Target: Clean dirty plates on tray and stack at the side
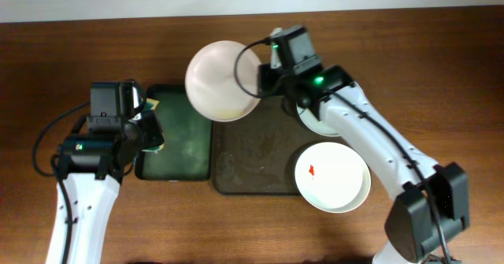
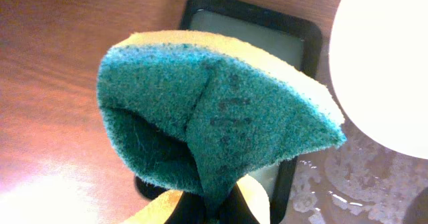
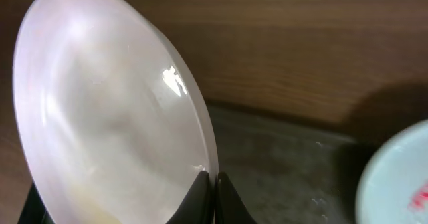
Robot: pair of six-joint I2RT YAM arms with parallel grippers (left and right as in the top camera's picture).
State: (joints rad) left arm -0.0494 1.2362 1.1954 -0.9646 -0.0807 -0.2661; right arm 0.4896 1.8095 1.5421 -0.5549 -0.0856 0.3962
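A brown wooden table (image 1: 441, 67) with plain grain fills the view. On its left part lies a narrow black tray (image 1: 177, 150) with rounded corners and a green inside. The green surface looks streaked, perhaps wet. Near this tray's left rim a sponge (image 2: 221, 117) is folded double, its dark green scouring face outward and yellow foam showing along the edge.

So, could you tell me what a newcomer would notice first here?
The right tool pinches a white plate by its rim over the tray's far left corner. The left tool grips a green sponge by the black tray. A red-smeared plate sits at the tray's near right.
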